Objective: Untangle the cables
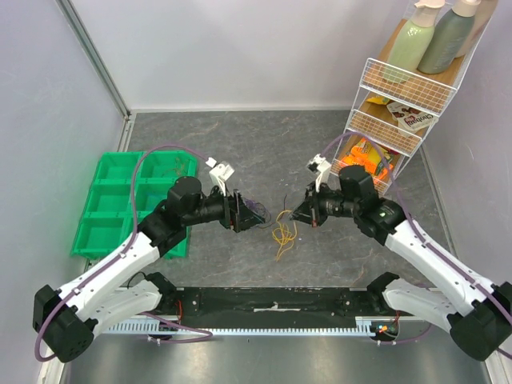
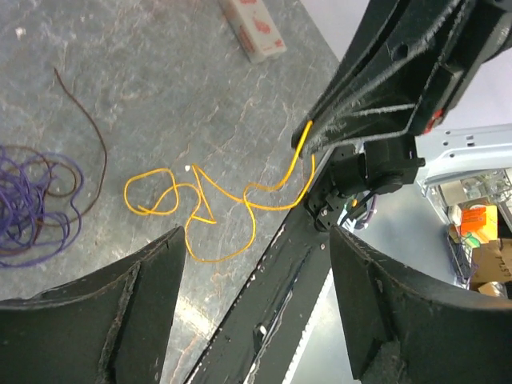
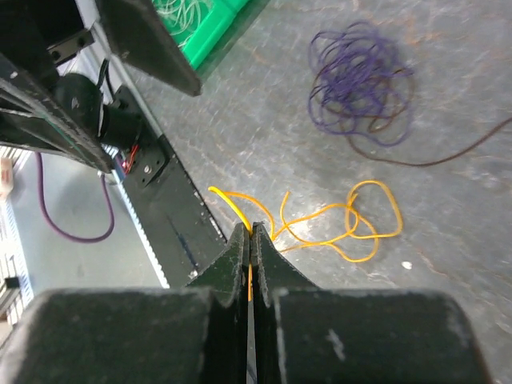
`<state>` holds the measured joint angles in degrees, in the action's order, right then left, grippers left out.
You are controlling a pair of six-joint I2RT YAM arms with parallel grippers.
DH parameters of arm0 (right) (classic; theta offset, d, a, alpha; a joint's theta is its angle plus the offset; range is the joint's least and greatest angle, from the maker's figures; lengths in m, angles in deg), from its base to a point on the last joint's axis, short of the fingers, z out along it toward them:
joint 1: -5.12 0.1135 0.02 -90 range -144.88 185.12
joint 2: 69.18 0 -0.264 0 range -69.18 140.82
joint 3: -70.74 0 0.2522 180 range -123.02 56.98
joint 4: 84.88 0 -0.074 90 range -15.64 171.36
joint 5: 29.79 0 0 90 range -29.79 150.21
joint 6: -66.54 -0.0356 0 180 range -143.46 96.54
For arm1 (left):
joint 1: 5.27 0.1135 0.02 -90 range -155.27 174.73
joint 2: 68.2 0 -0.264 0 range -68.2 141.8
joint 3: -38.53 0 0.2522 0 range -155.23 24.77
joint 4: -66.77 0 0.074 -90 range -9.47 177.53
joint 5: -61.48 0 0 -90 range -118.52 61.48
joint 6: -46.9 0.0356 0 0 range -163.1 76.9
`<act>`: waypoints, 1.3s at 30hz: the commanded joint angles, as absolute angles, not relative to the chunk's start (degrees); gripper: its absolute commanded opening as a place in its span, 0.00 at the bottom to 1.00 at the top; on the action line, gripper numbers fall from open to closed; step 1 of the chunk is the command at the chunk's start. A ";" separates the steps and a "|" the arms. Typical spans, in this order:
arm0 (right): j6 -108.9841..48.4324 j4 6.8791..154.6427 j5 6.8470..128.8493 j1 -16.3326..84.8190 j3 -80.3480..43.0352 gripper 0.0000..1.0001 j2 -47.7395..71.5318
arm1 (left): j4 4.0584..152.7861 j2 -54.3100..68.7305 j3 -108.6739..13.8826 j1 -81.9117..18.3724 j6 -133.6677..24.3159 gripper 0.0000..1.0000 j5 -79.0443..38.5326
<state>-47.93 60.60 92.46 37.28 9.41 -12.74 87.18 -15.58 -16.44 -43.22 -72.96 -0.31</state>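
The yellow cable point(image 1: 282, 234) lies in loose loops on the grey table, also seen in the left wrist view point(image 2: 200, 204) and the right wrist view point(image 3: 352, 224). My right gripper point(image 3: 251, 232) is shut on one end of it, well above the table point(image 1: 300, 214). The purple cable bundle point(image 3: 360, 80) lies coiled apart from the yellow one point(image 2: 32, 204), with a thin brown wire point(image 2: 88, 128) curving beside it. My left gripper point(image 2: 256, 264) is open and empty, close by the purple bundle point(image 1: 248, 214), facing the right gripper.
A green compartment bin point(image 1: 120, 204) sits at the left, with some wires in it point(image 3: 208, 24). A white wire rack point(image 1: 396, 104) with bottles and snack packs stands at the back right. A black rail point(image 1: 272, 300) runs along the near edge. A small box point(image 2: 252, 28) lies on the table.
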 commanded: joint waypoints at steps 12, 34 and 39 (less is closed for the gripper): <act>-66.17 91.10 83.94 44.58 28.06 0.00 3.49 | 85.54 -10.90 -5.90 -43.24 -87.30 0.91 -0.57; -62.49 89.79 85.96 44.32 26.04 0.00 11.67 | 107.50 10.19 -22.77 -66.69 -77.12 0.95 -26.21; -62.84 89.97 86.66 44.23 26.30 0.00 11.15 | 110.05 15.11 -27.25 -72.50 -70.80 0.97 -35.79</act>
